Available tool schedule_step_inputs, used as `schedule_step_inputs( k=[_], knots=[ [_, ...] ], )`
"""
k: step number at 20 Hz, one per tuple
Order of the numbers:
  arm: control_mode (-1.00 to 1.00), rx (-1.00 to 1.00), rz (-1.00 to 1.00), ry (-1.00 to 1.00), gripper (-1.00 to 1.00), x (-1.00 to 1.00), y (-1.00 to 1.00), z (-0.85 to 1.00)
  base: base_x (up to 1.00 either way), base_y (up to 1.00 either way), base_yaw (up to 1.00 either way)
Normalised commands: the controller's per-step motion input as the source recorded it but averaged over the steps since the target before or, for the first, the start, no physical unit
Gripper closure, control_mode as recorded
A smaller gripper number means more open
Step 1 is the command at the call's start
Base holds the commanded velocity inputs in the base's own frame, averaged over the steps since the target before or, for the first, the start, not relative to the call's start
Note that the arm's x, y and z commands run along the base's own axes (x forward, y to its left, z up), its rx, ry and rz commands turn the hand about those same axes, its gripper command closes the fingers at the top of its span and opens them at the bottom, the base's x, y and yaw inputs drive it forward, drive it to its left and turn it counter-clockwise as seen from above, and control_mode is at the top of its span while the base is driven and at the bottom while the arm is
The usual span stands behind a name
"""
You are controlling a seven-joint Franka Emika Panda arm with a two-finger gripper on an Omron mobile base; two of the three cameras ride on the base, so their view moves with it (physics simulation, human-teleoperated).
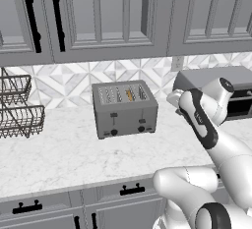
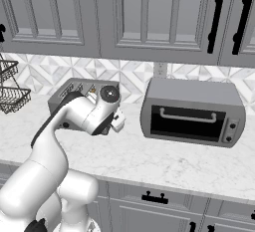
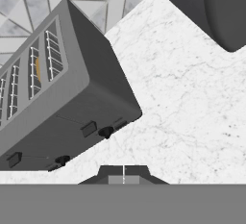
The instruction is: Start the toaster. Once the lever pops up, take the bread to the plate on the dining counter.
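Observation:
The grey toaster (image 1: 125, 109) stands on the marble counter against the tiled wall, also seen in the right base view (image 2: 74, 92) and tilted in the hand view (image 3: 62, 98). The bread (image 1: 130, 95) sits down in one of its top slots as a thin golden strip (image 3: 37, 70). Of the two dark front levers (image 3: 89, 129), the left sits high on its track and the right is down low, with small knobs beside them. My gripper (image 3: 123, 174) is shut with nothing in it; it hovers to the right of the toaster's front (image 1: 173, 99), a short way off it. The plate and the dining counter are out of view.
A grey toaster oven (image 2: 191, 111) stands on the counter right of the toaster, close to my hand. Wire baskets (image 1: 17, 110) hang at the far left. Wall cabinets (image 1: 108, 16) overhang the counter, and drawers (image 1: 74, 206) run below its front edge.

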Motion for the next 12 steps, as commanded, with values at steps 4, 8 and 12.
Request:
schedule_step_inputs(
  k=[4,8,12],
  knots=[
    [-1.00,0.00,0.00,0.00,1.00,0.00,0.00,0.00,0.00,0.00,0.00],
    [-1.00,0.00,0.00,0.00,1.00,0.00,0.00,0.00,0.00,0.00,0.00],
    [-1.00,0.00,0.00,0.00,1.00,0.00,0.00,0.00,0.00,0.00,0.00]
  ],
)
